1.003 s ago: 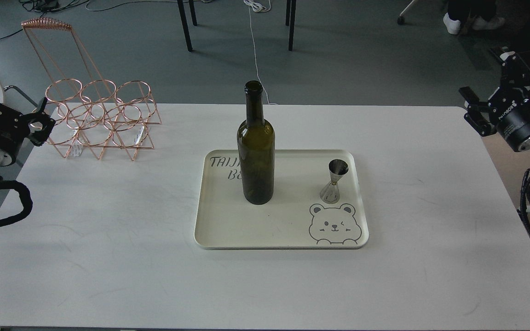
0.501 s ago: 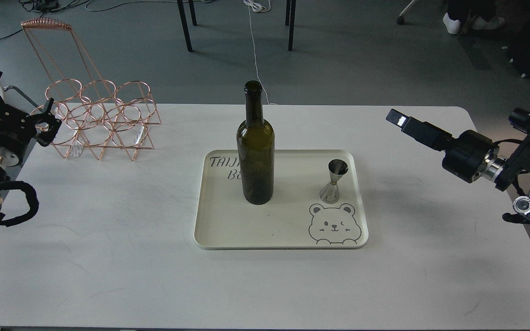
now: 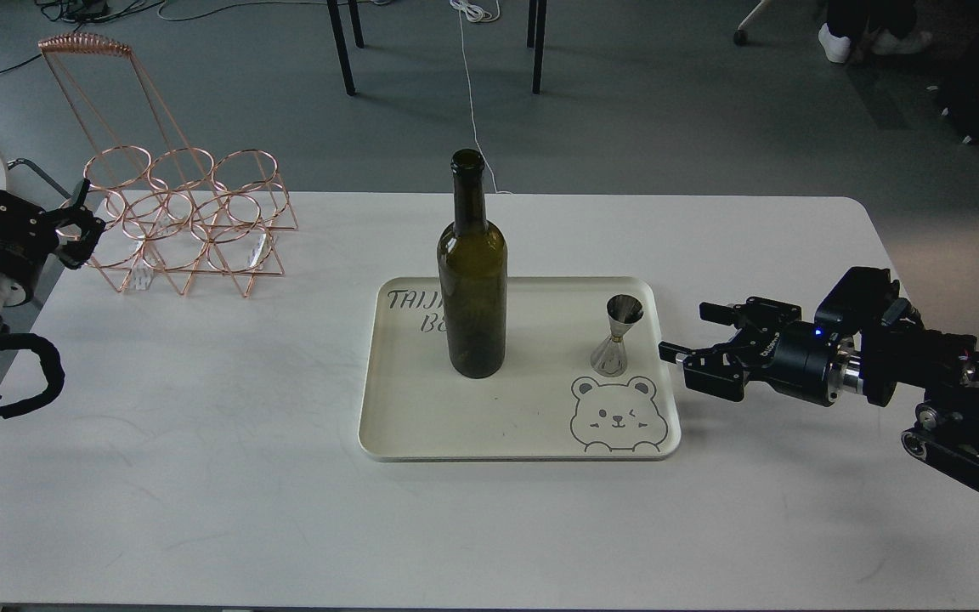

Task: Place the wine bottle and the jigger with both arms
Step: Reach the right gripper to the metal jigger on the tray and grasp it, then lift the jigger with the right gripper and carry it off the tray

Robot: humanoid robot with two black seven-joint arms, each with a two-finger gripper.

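Jaws on the right gripper are being held apart with nothing between them, the two black fingers pointing left toward the tray and stopping just beside its right rim without touching the jigger. On the left gripper the fingers are being seen small and dark against the copper wire rack, and those jaws are spread wide open.

The wine bottle is being shown as a tall, dark olive-green glass bottle with a long narrow neck and no label. It is being kept upright on the left half of the cream tray, its long axis vertical and its open mouth pointing up, partly covering the dark lettering printed on the tray's far left corner.

The jigger is being shown as a small, shiny silver hourglass of two cones, far shorter than the bottle. It is standing upright near the tray's right edge, its axis vertical, one cone opening upward, the other resting on the tray just behind the printed bear face. Bottle and jigger are being kept well apart.

The tray is lying flat near the middle of the white desk. The copper rack is standing at the desk's far left corner, well apart from the tray.
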